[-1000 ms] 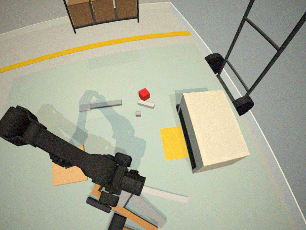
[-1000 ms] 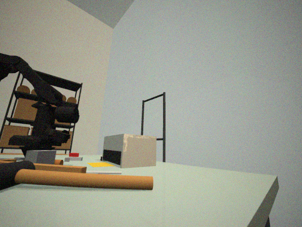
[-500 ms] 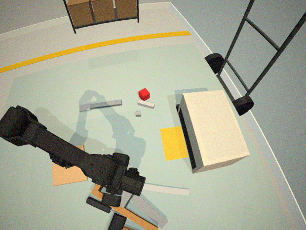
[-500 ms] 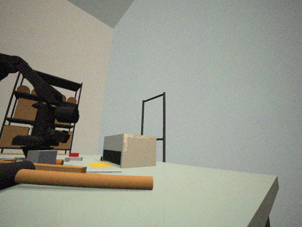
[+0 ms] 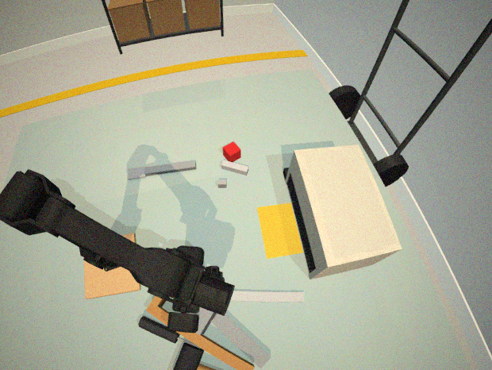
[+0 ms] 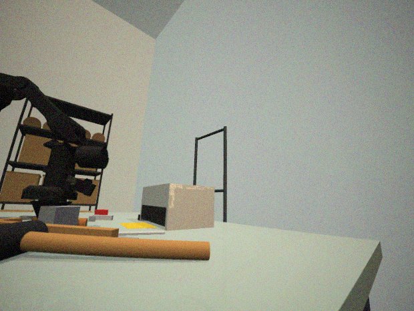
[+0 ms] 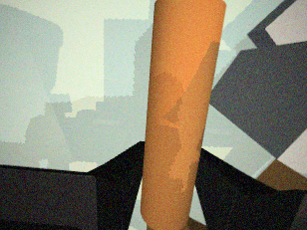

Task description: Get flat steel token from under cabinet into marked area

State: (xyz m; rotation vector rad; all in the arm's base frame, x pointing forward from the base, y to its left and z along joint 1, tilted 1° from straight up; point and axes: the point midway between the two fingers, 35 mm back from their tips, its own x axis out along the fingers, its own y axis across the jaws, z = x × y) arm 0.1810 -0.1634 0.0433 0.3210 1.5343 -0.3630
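Note:
My gripper (image 7: 167, 149) is shut on the orange round handle (image 7: 184, 74) of a tool, low at the near left of the cabinet; its fingertips are hidden in the top and exterior views. A long pale strip (image 5: 274, 295) (image 6: 147, 231), seemingly this tool's shaft, reaches from under my gripper toward the right, low over the table and short of the cabinet. The cream cabinet (image 5: 350, 202) (image 6: 190, 207) has a dark low opening (image 5: 300, 222) (image 6: 153, 214) facing the yellow marked area (image 5: 278, 230) (image 6: 137, 225). The token is not visible in any view.
A red cube (image 5: 232, 151) (image 6: 101, 211), a short white bar (image 5: 234, 167), a small grey block (image 5: 222, 183) and a long grey bar (image 5: 167, 168) lie left of the cabinet. An orange board (image 5: 111, 282) lies under the arm. Other orange and grey pieces lie beside my gripper.

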